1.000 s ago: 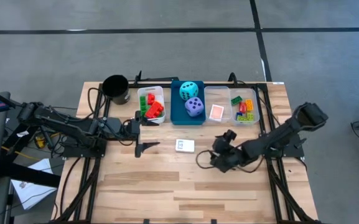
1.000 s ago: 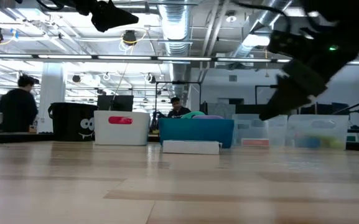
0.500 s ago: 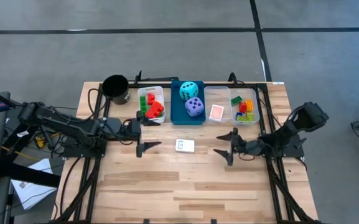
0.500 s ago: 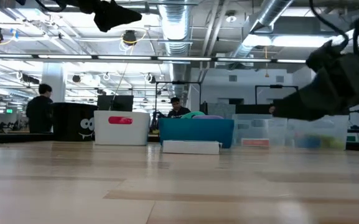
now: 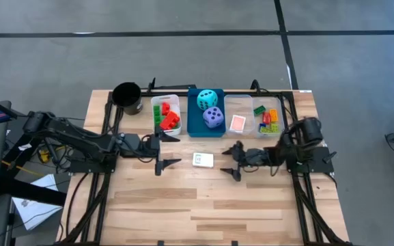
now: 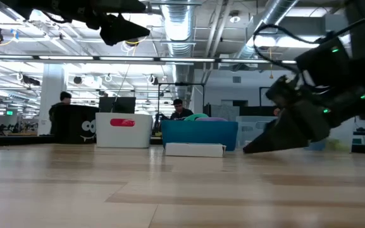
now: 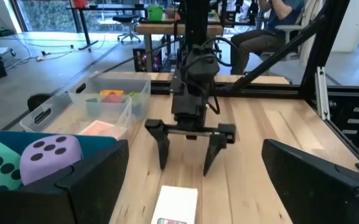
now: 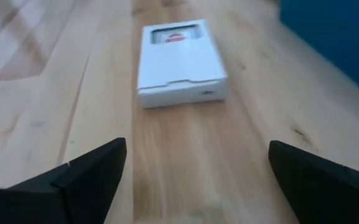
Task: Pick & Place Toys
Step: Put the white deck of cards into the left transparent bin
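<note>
A white card box (image 5: 202, 160) lies flat on the table's middle, between my two grippers; it also shows in the right wrist view (image 8: 180, 62). My left gripper (image 5: 177, 150) is open and empty, raised above the table to the box's left. My right gripper (image 5: 227, 160) is open and empty, low over the table to the box's right, with its fingers pointing at the box. A cyan die (image 5: 207, 98) and a purple die (image 5: 213, 117) lie in the blue bin (image 5: 194, 127). An orange card (image 5: 237, 124) lies in a clear bin.
A black cup (image 5: 128, 98) stands at the far left. A bin (image 5: 166, 115) holds red and green bricks, and a clear bin (image 5: 270, 117) at the far right holds mixed bricks. The wooden table's near half is bare. People show in the room behind.
My right gripper has turned until its fingers point toward the table's left, and it has gone left and low toward the card box. My left gripper has gone a little right toward the box. The box has not moved.
</note>
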Robot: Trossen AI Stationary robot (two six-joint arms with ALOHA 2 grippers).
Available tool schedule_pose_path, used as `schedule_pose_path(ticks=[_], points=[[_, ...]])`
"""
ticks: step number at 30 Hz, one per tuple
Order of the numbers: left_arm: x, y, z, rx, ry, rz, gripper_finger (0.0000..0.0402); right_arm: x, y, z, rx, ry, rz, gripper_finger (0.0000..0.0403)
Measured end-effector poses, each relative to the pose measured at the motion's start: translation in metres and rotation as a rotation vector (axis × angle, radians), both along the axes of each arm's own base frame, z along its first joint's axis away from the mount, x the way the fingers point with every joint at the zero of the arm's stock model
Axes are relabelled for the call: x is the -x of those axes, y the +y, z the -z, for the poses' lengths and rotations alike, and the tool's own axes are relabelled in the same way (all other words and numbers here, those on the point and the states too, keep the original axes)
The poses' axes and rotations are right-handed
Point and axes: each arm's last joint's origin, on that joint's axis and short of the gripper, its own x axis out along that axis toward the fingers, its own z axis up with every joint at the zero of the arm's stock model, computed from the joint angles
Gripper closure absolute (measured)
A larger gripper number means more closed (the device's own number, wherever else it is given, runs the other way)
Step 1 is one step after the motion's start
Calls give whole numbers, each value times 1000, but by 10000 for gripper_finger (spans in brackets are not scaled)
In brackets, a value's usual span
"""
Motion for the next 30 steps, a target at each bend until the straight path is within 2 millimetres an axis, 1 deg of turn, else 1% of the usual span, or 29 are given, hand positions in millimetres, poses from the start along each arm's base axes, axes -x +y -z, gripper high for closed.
schedule_pose_path(ticks=[6,9,15,20,22,24,29,30], points=[[-1,0,2,12,11,-2,41,-34,2,10,31,-35,-60,4],[-1,0,2,21,9,-4,41,-44,3,14,49,-40,-72,5],[-1,0,2,21,9,-4,41,-55,5,13,66,-48,-92,4],[-1,0,2,21,9,-4,41,-62,2,12,61,-38,-86,13],[-1,0,2,21,9,-4,41,-65,0,12,59,-25,-78,23],[-1,0,2,22,9,-4,41,-67,0,12,60,-19,-74,42],[-1,0,2,22,9,-4,41,-69,0,12,59,-14,-68,124],[-1,0,2,22,9,-4,41,-69,-1,12,58,-14,-65,134]])
